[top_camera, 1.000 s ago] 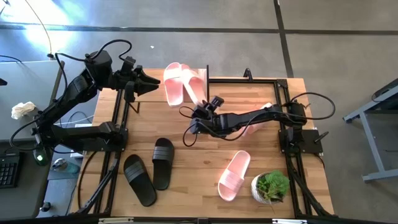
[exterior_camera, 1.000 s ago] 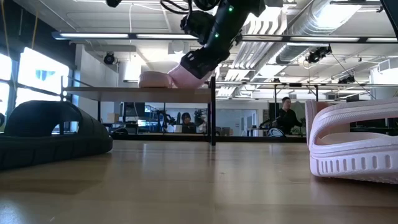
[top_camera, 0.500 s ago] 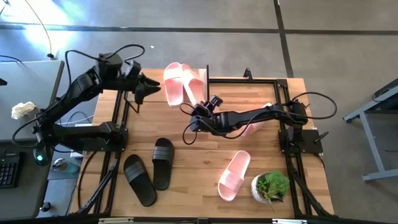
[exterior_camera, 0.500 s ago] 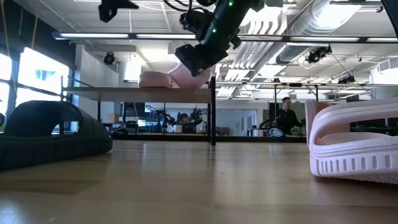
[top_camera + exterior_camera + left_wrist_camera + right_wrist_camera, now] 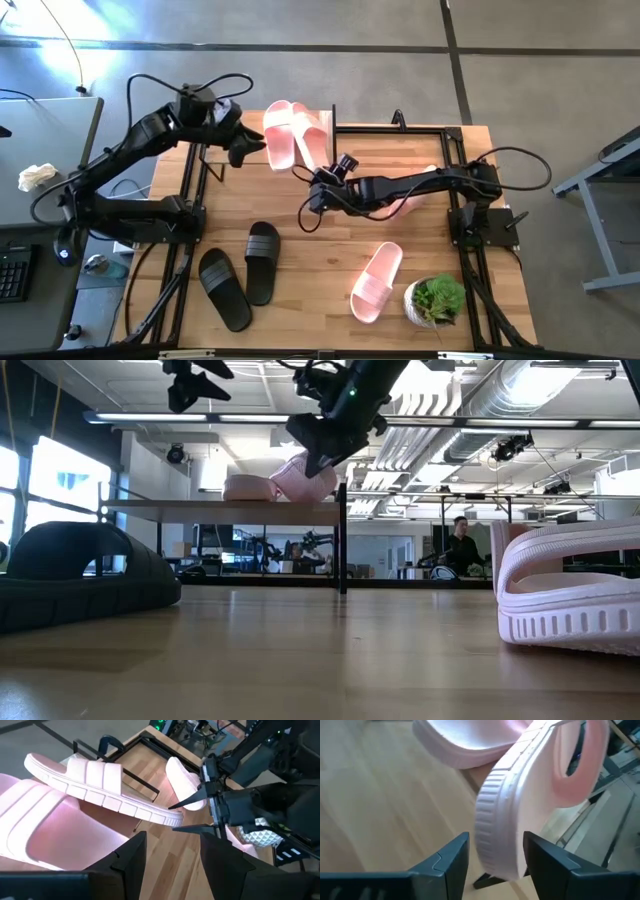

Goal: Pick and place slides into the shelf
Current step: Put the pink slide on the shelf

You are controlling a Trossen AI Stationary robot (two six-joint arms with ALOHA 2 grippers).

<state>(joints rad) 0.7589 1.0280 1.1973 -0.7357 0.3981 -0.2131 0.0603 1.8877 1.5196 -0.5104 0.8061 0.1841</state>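
Now | right claw (image 5: 318,183) wide by shelf (image 5: 325,128) | left claw (image 5: 247,147) wide | plant (image 5: 437,298) aside

a potted green plant (image 5: 437,298) stands on the wooden table (image 5: 310,270); keyboard (image 5: 15,267) on a separate desk.

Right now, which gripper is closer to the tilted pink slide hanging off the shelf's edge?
The right. The right gripper is open at the tilted pink slide, its heel just off the fingers. The left gripper hovers open farther off, beyond the other pink slide on the shelf.
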